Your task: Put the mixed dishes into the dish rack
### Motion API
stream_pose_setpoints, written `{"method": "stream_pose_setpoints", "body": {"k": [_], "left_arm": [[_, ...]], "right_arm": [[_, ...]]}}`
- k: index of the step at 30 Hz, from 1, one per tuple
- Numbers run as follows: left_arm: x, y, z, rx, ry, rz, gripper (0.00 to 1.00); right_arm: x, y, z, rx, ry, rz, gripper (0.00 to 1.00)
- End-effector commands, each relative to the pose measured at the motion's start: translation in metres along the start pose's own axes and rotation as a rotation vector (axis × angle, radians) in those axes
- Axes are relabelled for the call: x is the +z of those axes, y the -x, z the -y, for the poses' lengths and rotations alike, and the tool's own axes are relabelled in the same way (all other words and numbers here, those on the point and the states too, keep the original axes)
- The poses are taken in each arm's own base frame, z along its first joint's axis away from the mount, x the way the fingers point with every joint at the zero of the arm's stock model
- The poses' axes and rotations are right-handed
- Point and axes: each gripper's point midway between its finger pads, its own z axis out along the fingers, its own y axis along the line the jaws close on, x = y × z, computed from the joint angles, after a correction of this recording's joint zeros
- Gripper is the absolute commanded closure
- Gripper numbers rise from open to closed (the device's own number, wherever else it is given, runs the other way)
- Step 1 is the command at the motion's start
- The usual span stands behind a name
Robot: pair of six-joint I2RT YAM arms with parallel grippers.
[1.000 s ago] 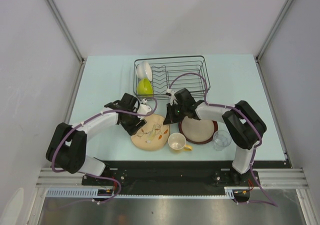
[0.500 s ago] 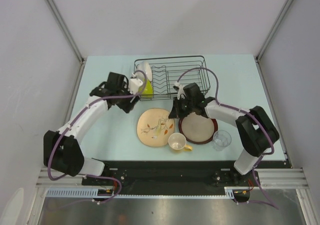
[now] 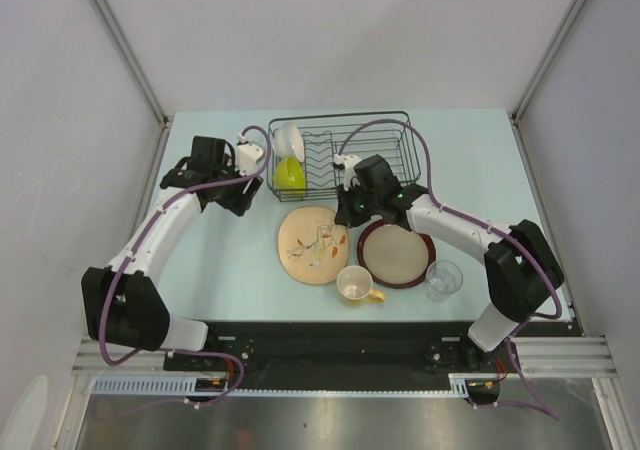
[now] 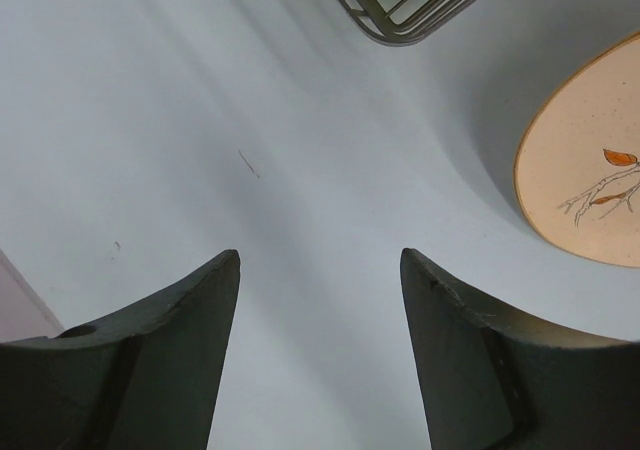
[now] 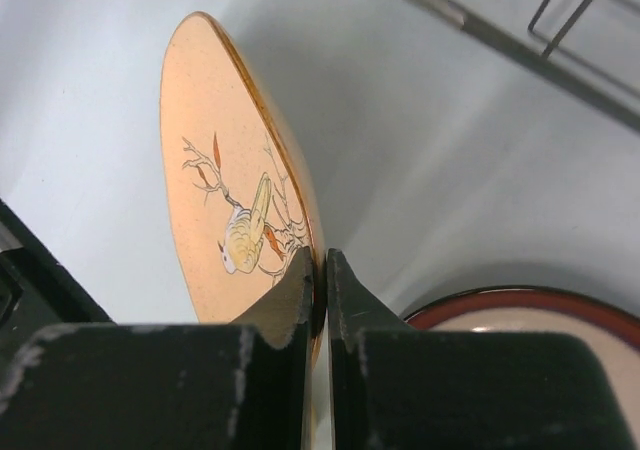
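the right tool (image 5: 319, 270) pinches the rim of the beige leaf-patterned plate (image 5: 225, 180), tilted near the dish rack (image 3: 395, 120), its upper right edge partly hidden behind that tool. the left tool (image 4: 318, 265) gapes wide over the table (image 4: 180, 110).

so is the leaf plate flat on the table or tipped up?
Tipped up: the right gripper pinches the plate by its rim, its face slanting off the table.

I see the white bowl (image 3: 287, 136) and lime-green bowl (image 3: 290, 174) standing in the dish rack (image 3: 340, 115)'s left end. My right tool (image 5: 320, 270) pinches the tilted leaf-patterned plate (image 3: 313, 247). The red-rimmed plate (image 3: 395, 255), cup (image 3: 353, 283) and glass (image 3: 443, 279) sit on the tabletop (image 3: 220, 260).
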Motion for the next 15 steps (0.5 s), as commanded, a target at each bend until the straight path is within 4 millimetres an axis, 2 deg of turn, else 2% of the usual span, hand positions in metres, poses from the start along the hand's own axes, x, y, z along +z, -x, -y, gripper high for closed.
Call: {"method": "stream_pose_setpoints", "body": {"k": [1,6,11,12,13,14,15], "left_arm": [[-0.002,0.007,-0.005,-0.035,0.011,0.015,0.29],[-0.004,0.008,-0.008,-0.055,0.015,0.016,0.29],[0.000,0.004,-0.007,-0.085,0.003,0.013,0.29],[0.002,0.004,-0.007,-0.089,0.003,0.009,0.29],[0.002,0.004,-0.007,-0.093,0.002,0.010,0.29],[0.002,0.004,-0.008,-0.094,0.001,0.009,0.29],[0.002,0.004,-0.007,-0.092,0.000,0.009,0.29]], "right_arm": [[-0.033,0.084,-0.022,-0.153,-0.063,0.209,1.00],[-0.074,0.129,-0.031,-0.249,-0.135,0.322,1.00],[-0.105,0.157,-0.044,-0.304,-0.157,0.376,1.00],[-0.108,0.161,-0.043,-0.343,-0.187,0.376,1.00],[-0.117,0.170,-0.048,-0.368,-0.199,0.395,1.00],[-0.118,0.172,-0.056,-0.407,-0.207,0.398,1.00],[-0.123,0.178,-0.054,-0.452,-0.254,0.409,1.00]]}}
